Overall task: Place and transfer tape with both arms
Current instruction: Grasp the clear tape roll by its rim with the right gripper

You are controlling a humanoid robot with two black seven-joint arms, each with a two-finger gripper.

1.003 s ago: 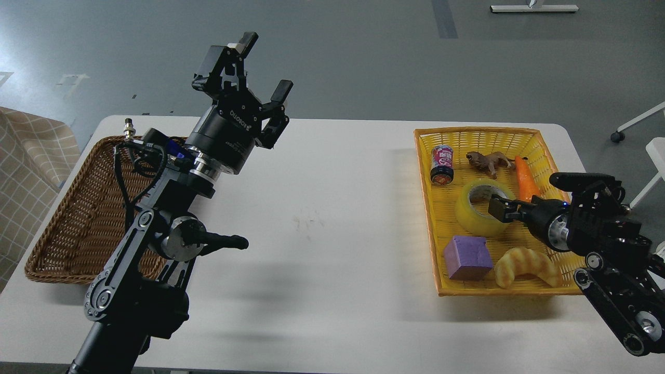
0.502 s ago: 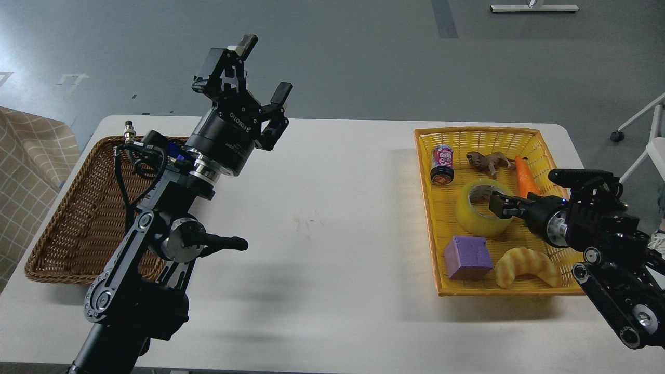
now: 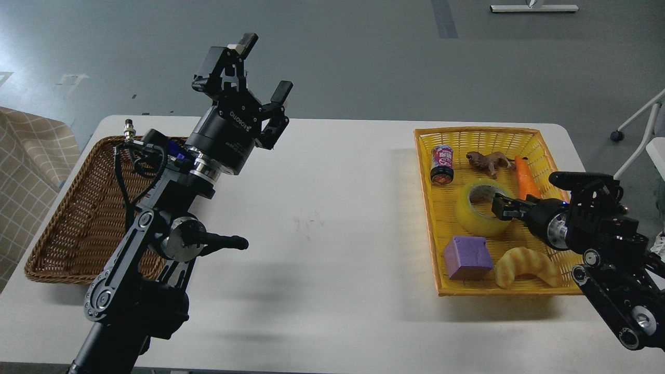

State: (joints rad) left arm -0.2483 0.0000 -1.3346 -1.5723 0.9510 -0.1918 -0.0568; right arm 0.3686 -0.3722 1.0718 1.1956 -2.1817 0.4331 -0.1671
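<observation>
The tape (image 3: 477, 209), a translucent yellow roll with a grey-brown core, lies flat in the yellow basket (image 3: 478, 132) at the right of the table. My right gripper (image 3: 502, 205) comes in from the right and sits at the roll's right rim. It is small and dark, so I cannot tell whether its fingers hold the rim. My left gripper (image 3: 266, 66) is raised high above the table's left part. It is open and empty, with its fingers spread and pointing up and away.
The yellow basket also holds a small can (image 3: 442, 164), a brown toy animal (image 3: 487, 160), an orange carrot (image 3: 526, 179), a purple cube (image 3: 467, 257) and a croissant (image 3: 526, 266). A brown wicker basket (image 3: 57, 223) sits at the table's left, behind my left arm.
My right gripper has made only small shifts at the tape's right rim. The tape has not moved. My left arm is still.
</observation>
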